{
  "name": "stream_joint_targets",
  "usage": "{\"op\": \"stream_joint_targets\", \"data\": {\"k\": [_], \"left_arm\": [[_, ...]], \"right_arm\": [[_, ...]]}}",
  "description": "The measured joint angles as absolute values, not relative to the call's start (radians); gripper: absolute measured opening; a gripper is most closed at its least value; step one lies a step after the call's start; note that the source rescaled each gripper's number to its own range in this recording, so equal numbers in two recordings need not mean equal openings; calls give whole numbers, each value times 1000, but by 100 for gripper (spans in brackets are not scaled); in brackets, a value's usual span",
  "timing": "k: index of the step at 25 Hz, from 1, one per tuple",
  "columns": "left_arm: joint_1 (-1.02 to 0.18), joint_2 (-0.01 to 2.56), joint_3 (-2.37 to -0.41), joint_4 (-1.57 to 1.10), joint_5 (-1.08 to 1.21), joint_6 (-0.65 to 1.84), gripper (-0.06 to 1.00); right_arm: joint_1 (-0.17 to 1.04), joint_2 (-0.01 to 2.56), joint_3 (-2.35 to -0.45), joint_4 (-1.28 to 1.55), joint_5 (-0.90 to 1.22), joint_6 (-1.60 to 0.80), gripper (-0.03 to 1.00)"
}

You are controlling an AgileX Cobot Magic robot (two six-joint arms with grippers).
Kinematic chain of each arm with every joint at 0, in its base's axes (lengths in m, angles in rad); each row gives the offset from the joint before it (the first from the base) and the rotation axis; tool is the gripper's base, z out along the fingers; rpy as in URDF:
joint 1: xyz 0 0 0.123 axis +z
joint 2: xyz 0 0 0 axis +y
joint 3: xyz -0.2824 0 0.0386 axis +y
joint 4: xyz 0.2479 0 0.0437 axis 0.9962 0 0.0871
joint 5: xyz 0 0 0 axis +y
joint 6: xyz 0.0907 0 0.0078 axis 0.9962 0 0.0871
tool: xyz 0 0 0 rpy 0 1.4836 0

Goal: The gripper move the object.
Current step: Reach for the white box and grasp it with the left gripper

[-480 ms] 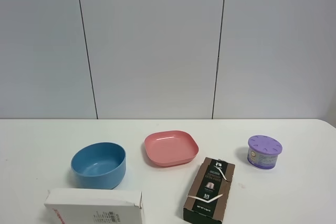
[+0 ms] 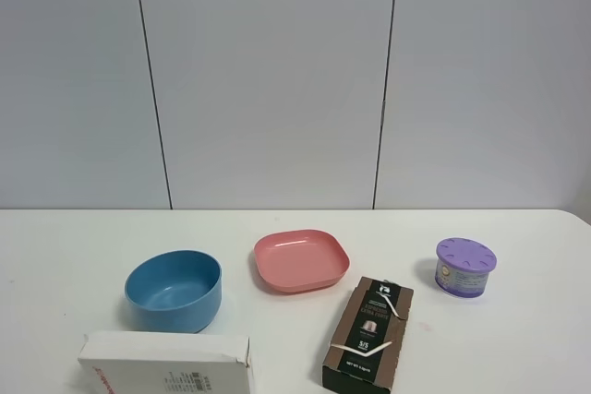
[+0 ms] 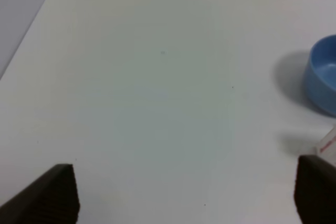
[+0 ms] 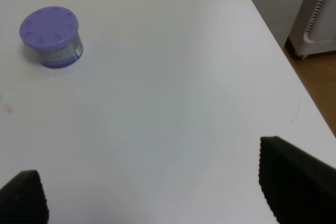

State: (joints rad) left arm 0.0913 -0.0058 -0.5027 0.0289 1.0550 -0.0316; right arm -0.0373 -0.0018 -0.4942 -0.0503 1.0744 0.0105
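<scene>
The flat white cardboard box (image 2: 166, 364) with red lettering and a barcode label lies at the table's front left, just in front of the blue bowl (image 2: 175, 290). Neither arm shows in the exterior high view. In the left wrist view my left gripper (image 3: 186, 195) is open, its black fingertips (image 3: 58, 195) wide apart over bare table. A corner of the box (image 3: 331, 142) and the blue bowl (image 3: 325, 80) show at that view's edge. My right gripper (image 4: 157, 192) is open and empty over bare table, its black fingertips (image 4: 294, 182) well short of the purple can (image 4: 51, 36).
A pink square plate (image 2: 301, 260) sits mid-table. A dark brown-black capsule box (image 2: 369, 334) lies in front of it. The purple-lidded can (image 2: 465, 267) stands at the right. The table's right edge (image 4: 273, 40) drops to a wooden floor beside a white appliance (image 4: 320, 19).
</scene>
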Motion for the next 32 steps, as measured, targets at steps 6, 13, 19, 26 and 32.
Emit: {"op": "stream_joint_targets", "data": {"k": [6, 13, 19, 26, 32], "left_arm": [[91, -6, -503, 29, 1055, -32, 100], [91, 12, -511, -8, 1054, -32, 100], [91, 235, -736, -136, 1016, -29, 100], [91, 692, -1124, -127, 1026, 61, 100], [87, 1082, -1382, -125, 1085, 108, 100]], "right_arm": [[-37, -2, -494, -50, 1074, 11, 100], [-37, -2, -494, -50, 1074, 11, 100], [-37, -2, -494, -50, 1074, 11, 100], [-37, -2, -494, -50, 1074, 11, 100], [-37, -2, -494, -50, 1074, 11, 100]]}}
